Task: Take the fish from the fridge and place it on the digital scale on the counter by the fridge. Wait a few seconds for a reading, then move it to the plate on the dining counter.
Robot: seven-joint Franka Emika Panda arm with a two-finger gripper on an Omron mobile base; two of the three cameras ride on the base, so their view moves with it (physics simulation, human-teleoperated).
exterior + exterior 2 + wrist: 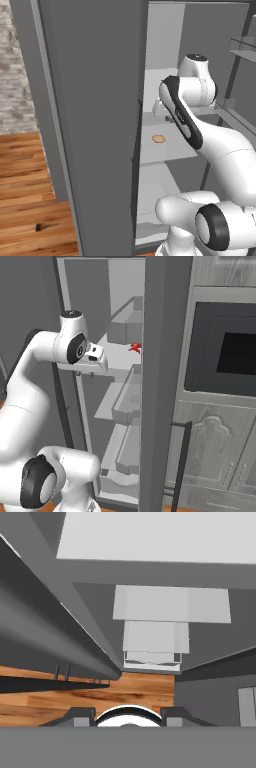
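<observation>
The fridge [90, 125] stands open, its big dark door in the foreground of the left base view. A small red-orange fish [135, 347] lies on an upper pale shelf [117, 358] inside. My gripper [92, 373] hangs just in front of that shelf's left end, pointing down, left of the fish and apart from it. In the left base view the gripper [165, 118] peeks out behind my forearm. In the hand view the fingertips [82, 714] stand apart with nothing between them, above lower shelves [156, 637] and wooden floor. The digital scale, plate and both counters are out of view.
A tan round food item [159, 138] sits on a lower shelf. Door racks [242, 47] hang at the right. A built-in oven [225, 351] in grey cabinets flanks the fridge's right side. The fridge's open door [165, 381] partly screens the shelves.
</observation>
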